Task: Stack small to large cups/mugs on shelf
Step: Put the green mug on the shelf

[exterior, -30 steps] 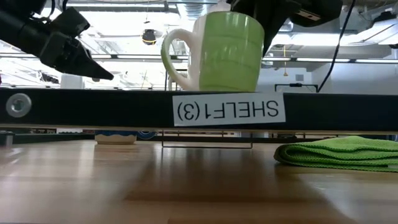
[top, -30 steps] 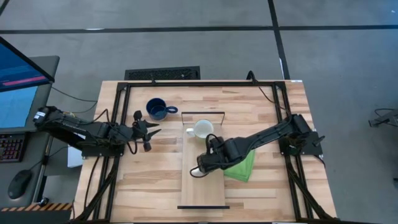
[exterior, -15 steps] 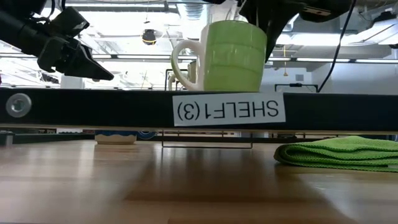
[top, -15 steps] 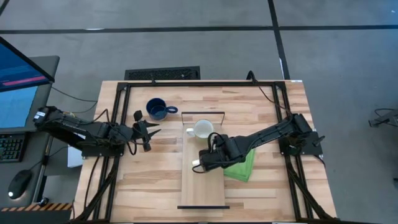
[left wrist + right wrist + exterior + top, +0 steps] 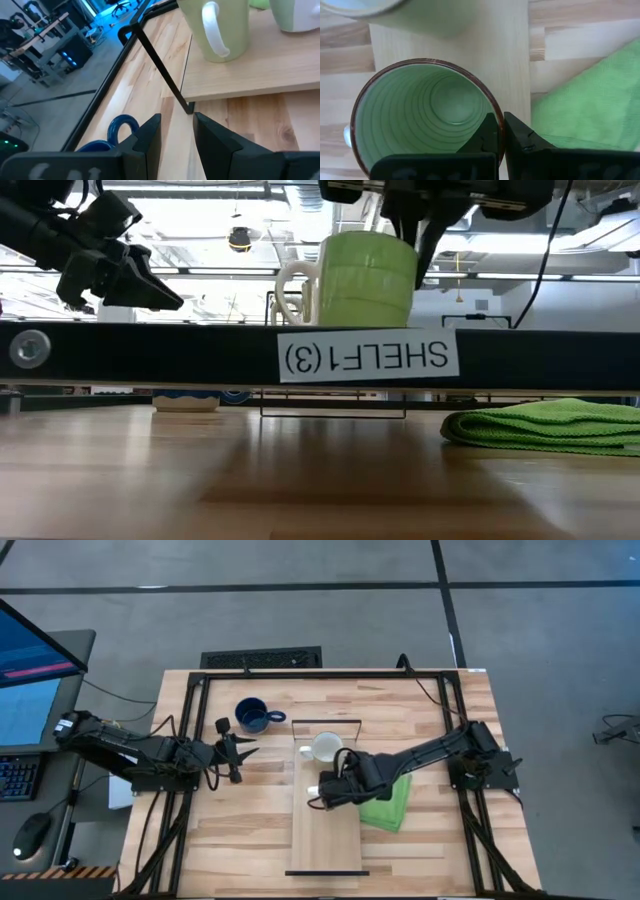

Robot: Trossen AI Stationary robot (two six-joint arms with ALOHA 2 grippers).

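Note:
A light green mug (image 5: 430, 115) with a white handle (image 5: 292, 290) is over the middle of the long pale shelf (image 5: 330, 850), and my right gripper (image 5: 501, 120) is shut on it. Another light green mug (image 5: 325, 747) stands on its base on the shelf's far part, handle toward the table's left. A dark blue mug (image 5: 252, 715) stands on the tabletop left of the shelf's far end. My left gripper (image 5: 238, 748) hovers open beside the shelf's left edge, near the blue mug, with nothing between its fingers. My right gripper holds the green mug by its rim wall (image 5: 498, 116), on the side away from the handle. One finger (image 5: 487, 131) is inside the mug and one (image 5: 520, 134) outside, coming from above and pointing down. The mug hangs upright; whether its base touches the shelf is hidden behind the shelf's frame bar.
A folded green cloth (image 5: 388, 805) lies on the tabletop against the shelf's right edge, under my right arm. The shelf's black frame bar (image 5: 150, 355) crosses the low view. The near half of the shelf (image 5: 328, 860) is bare wood.
My right gripper has carried the green mug a little toward the table's far edge, closer to the other green mug, and has rolled, turning the mug about so its handle swings round. My left gripper has rolled slightly where it hovers.

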